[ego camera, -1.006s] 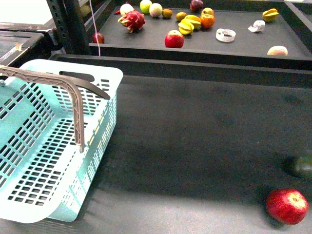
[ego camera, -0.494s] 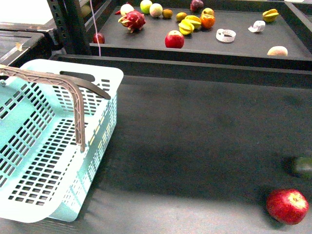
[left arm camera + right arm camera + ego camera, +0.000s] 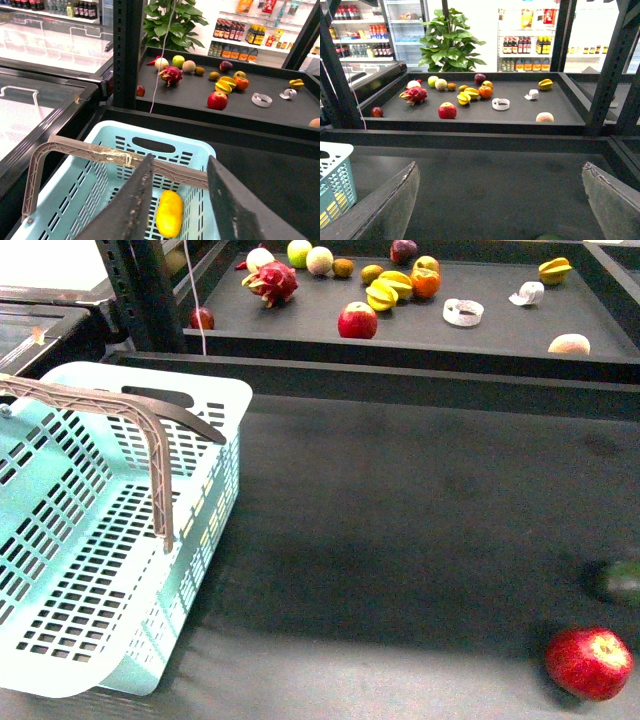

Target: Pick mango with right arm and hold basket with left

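Turquoise slotted basket sits at the left edge of your dark counter, grey-brown handle raised, and holds one item: the yellow mango, lying on its floor and clearly visible only in the left wrist view. Your left gripper hangs over the basket with fingers closing and nothing grasped; your right gripper is parted wide and empty above bare counter. Loose stock: red apple near the counter's front right corner, assorted fruit on the rear shelf.
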Tool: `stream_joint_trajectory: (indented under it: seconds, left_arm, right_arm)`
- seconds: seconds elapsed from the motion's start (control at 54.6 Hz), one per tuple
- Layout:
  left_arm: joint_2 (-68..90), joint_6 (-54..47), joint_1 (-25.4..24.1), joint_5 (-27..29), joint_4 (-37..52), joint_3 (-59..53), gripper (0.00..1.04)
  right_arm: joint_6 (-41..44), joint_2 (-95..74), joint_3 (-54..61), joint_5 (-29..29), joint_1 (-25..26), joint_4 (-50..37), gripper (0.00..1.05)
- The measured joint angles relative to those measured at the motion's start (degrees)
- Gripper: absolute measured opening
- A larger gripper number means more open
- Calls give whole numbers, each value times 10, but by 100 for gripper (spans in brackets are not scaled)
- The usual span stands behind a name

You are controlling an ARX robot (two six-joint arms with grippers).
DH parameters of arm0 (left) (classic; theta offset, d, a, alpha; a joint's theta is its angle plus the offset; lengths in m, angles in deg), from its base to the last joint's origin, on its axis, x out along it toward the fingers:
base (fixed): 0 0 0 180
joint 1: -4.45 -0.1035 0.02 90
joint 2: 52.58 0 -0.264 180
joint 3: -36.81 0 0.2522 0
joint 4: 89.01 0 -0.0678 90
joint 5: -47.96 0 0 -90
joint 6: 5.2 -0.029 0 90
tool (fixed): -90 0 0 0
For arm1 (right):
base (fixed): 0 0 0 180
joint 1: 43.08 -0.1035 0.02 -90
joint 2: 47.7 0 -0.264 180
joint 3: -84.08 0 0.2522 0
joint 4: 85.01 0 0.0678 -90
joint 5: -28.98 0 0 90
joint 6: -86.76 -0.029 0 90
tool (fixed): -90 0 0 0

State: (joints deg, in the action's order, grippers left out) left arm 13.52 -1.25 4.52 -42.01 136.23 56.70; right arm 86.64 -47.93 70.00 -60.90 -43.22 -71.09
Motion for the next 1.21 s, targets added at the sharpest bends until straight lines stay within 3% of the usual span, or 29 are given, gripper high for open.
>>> stream_joint_trajectory:
  seconds: [0.165, 0.769, 1.208]
  left_arm:
    - [-85, -24, 0, 0, -57, -25, 2]
    - [-377, -33, 0, 0, -308, -49, 2]
    - [-506, -35, 0, 0, -433, -49, 2]
  right_arm:
    - [0, 0, 0, 0, 0, 0, 97]
    - [0, 0, 0, 0, 0, 0, 97]
    - [0, 0, 0, 0, 0, 0, 97]
